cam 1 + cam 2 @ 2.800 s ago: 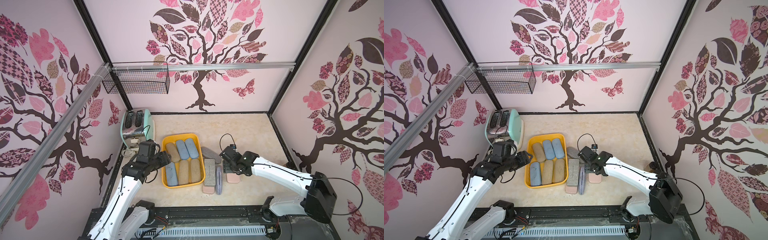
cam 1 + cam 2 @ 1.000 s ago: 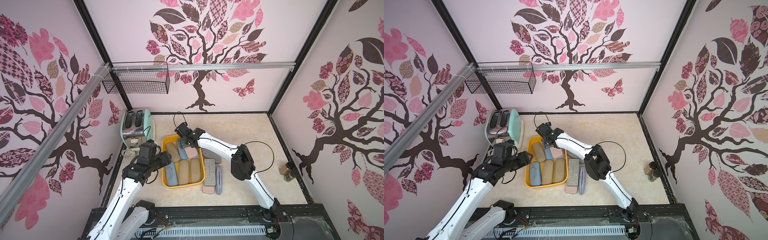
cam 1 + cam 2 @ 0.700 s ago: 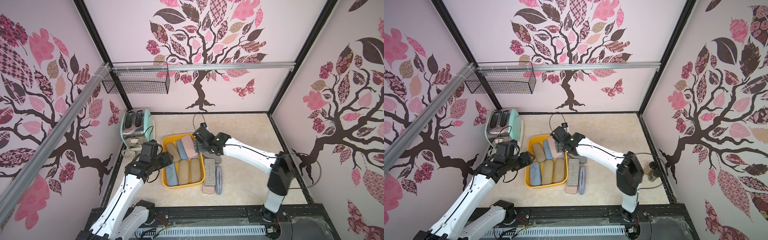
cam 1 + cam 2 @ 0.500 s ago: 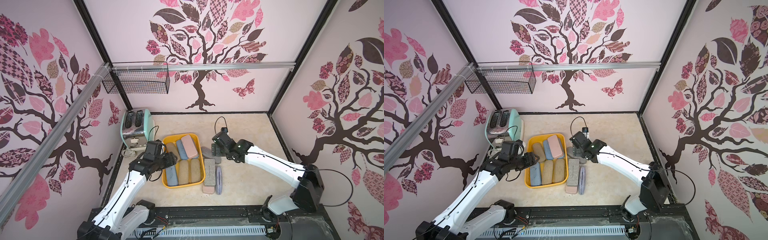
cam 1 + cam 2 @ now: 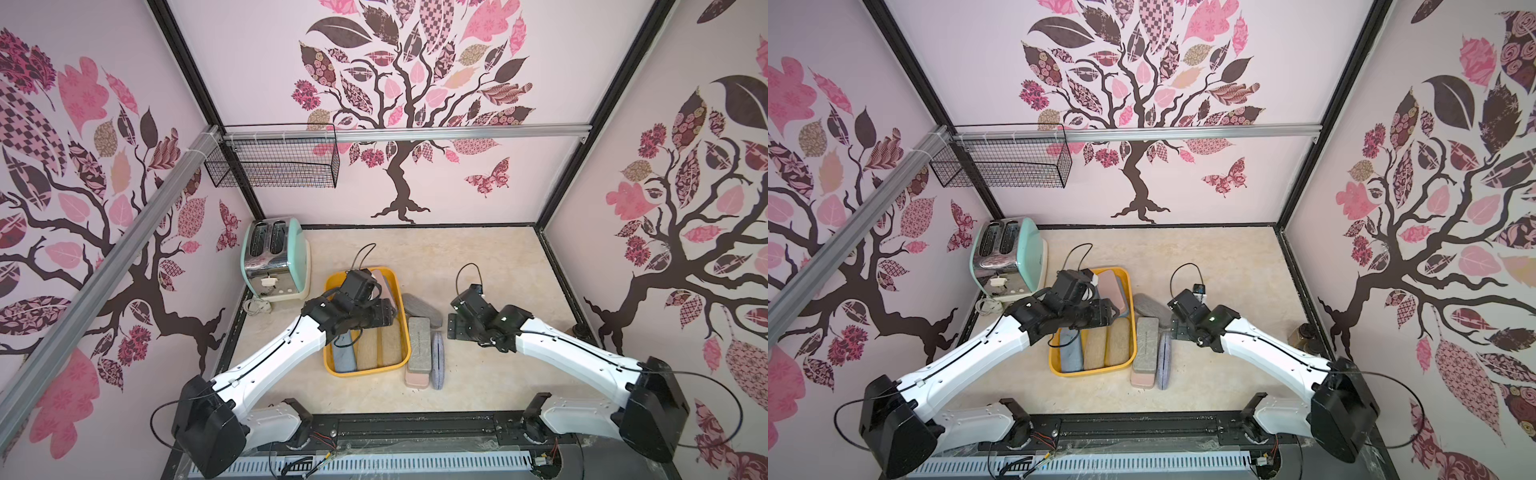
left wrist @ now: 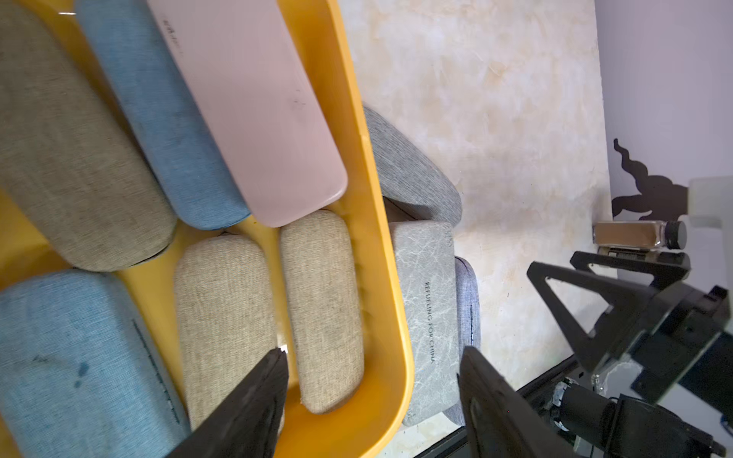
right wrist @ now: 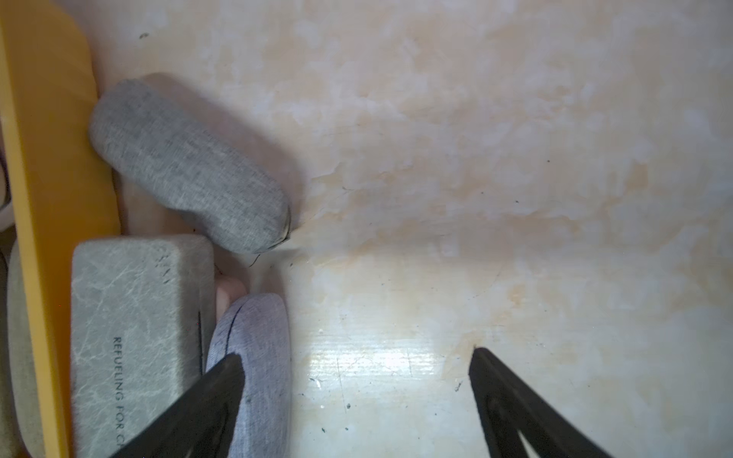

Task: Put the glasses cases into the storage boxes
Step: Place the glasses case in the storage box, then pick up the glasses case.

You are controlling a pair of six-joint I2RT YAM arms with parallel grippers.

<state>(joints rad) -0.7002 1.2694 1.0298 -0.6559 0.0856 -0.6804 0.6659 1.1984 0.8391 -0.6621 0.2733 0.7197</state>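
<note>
Back left corner of the desk: mint toaster, stands against the wall. Just right of it, toward the front edge: yellow tray, lies with its long sides running front to back and holds seven cases. Back row, left to right: tan case, two blue cases, pink flat case, tilted on the blue one beside the tray's right wall. Front row: third blue case, then two tan cases side by side.

Over the tray's right wall: left gripper, hangs with fingers spread and released, grasping nothing, one tip above a front tan case, the other outside the tray.

Just outside that wall: marbled grey case, lies on another pink case. Behind it, angled: grey oval case. Tight against its right side, up on edge: lavender case.

Further right, above bare desk: right gripper, hovers with fingers wide apart, released and empty.

Right edge of the desk, by the wall: small brown jar with a dark lid.
</note>
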